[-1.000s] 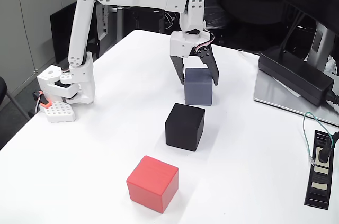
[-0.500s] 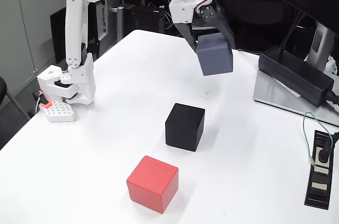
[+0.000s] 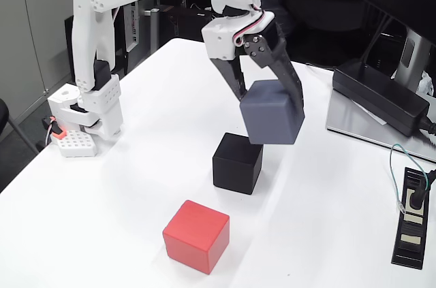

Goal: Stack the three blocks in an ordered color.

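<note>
Blue-grey block [image 3: 271, 112] hangs tilted above the white bench [image 3: 136, 186] in the fixed view, clamped in the pincer [image 3: 270, 105]. Black block [image 3: 237, 163] sits just below it at 7 o'clock; whether they touch is unclear. Red block [image 3: 196, 235] lies apart, at 7 o'clock from the black.

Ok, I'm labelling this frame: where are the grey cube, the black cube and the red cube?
grey cube [image 3: 271, 114], fixed view, front face
black cube [image 3: 235, 165], fixed view, front face
red cube [image 3: 191, 244], fixed view, front face
</note>
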